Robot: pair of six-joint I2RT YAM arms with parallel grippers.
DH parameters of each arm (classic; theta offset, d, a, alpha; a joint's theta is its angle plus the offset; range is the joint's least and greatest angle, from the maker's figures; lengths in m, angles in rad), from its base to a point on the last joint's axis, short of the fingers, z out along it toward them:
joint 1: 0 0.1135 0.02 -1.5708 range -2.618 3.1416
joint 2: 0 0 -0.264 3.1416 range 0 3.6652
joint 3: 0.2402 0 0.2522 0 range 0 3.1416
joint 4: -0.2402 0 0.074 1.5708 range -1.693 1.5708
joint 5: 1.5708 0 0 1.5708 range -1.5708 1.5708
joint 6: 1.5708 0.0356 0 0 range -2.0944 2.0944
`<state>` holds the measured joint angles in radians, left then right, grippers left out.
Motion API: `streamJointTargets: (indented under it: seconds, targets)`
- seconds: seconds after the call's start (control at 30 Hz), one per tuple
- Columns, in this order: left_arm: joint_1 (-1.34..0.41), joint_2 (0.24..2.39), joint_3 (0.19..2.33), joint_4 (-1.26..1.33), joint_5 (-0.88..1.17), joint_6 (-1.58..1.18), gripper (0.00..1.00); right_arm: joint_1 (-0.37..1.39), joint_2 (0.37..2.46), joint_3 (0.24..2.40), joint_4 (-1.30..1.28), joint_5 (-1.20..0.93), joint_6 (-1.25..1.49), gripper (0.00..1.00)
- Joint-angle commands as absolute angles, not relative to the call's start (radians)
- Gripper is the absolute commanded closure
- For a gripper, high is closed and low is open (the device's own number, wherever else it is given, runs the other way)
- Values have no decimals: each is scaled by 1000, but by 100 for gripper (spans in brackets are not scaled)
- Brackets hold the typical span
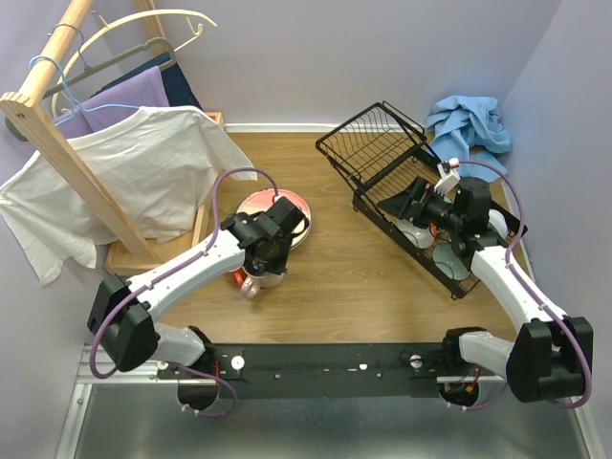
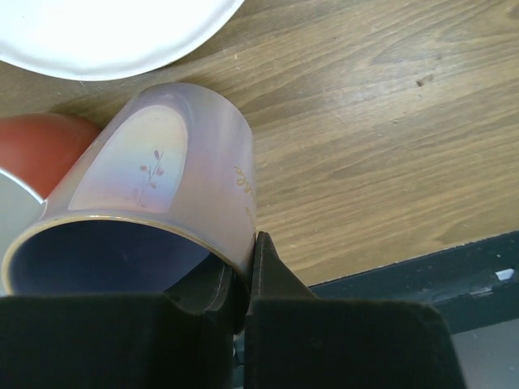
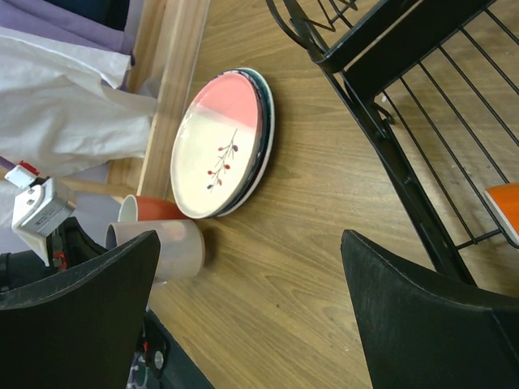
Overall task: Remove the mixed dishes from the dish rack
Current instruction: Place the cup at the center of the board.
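My left gripper (image 2: pixel 243 279) is shut on the rim of a pale pink mug with a purple inside (image 2: pixel 174 174), one finger inside and one outside. It holds the mug low over the wood table, next to an orange mug (image 2: pixel 40 150). In the top view the left gripper (image 1: pixel 260 271) is just in front of the stacked plates (image 1: pixel 287 212). The top plate is pink and cream with a leaf sprig (image 3: pixel 219 146). My right gripper (image 3: pixel 251 267) is open and empty over the black wire dish rack (image 1: pixel 378 143). Small bowls (image 1: pixel 457 262) sit in the rack's near end.
A wooden clothes stand with a white shirt (image 1: pixel 124 172) fills the left side, its base beside the plates. A blue cloth (image 1: pixel 470 122) lies behind the rack. An orange piece (image 3: pixel 504 212) shows through the rack wires. A black rail (image 1: pixel 325 359) runs along the near edge.
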<state>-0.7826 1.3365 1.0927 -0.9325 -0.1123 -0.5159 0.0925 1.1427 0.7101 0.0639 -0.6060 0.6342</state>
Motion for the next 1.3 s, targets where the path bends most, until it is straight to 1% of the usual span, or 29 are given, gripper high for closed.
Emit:
streamJointTargets:
  seconds: [0.0, 0.03, 0.07, 0.23, 0.33, 0.37, 0.43, 0.47, 0.53, 0.57, 0.63, 0.67, 0.87, 1.0, 1.13, 1.2, 1.27]
  targets:
    - [-792, 1359, 1101, -898, -193, -511, 100, 92, 1157, 733, 14, -565, 594, 0]
    - [-790, 1365, 1100, -891, -201, -514, 100, 92, 1157, 736, 6, -560, 578, 0]
    - [-790, 1370, 1097, -885, -206, -515, 96, 92, 1160, 741, 3, -555, 568, 0]
    - [-792, 1411, 1095, -864, -230, -514, 89, 92, 1166, 788, -107, -494, 483, 0]
    - [-790, 1425, 1088, -854, -232, -515, 77, 92, 1164, 814, -146, -471, 444, 0]
    - [-792, 1425, 1088, -854, -229, -515, 70, 92, 1164, 821, -153, -462, 434, 0]
    - [-792, 1416, 1088, -850, -224, -520, 64, 94, 1161, 833, -179, -434, 404, 0]
    - [-792, 1408, 1089, -848, -222, -523, 56, 94, 1158, 845, -187, -423, 393, 0]
    - [-792, 1390, 1098, -850, -224, -523, 48, 92, 1155, 859, -213, -388, 358, 0]
    - [-792, 1382, 1101, -853, -227, -526, 40, 92, 1154, 874, -225, -377, 345, 0]
    - [-792, 1358, 1114, -859, -227, -525, 33, 94, 1155, 894, -259, -339, 307, 0]
    - [-792, 1348, 1117, -859, -229, -526, 27, 92, 1155, 903, -273, -327, 292, 0]
    - [-788, 1264, 1147, -847, -230, -525, 8, 94, 1170, 994, -376, -213, 181, 0]
    - [-775, 1189, 1140, -815, -230, -515, 1, 94, 1190, 1048, -434, -123, 170, 0]
    - [-755, 1100, 1092, -759, -245, -497, 1, 87, 1235, 1092, -471, -35, 138, 0]
    - [-747, 1027, 1037, -703, -249, -470, 1, 69, 1253, 1115, -486, -34, 117, 0]
    - [-736, 974, 997, -664, -244, -453, 1, 34, 1279, 1135, -492, -75, 81, 0]
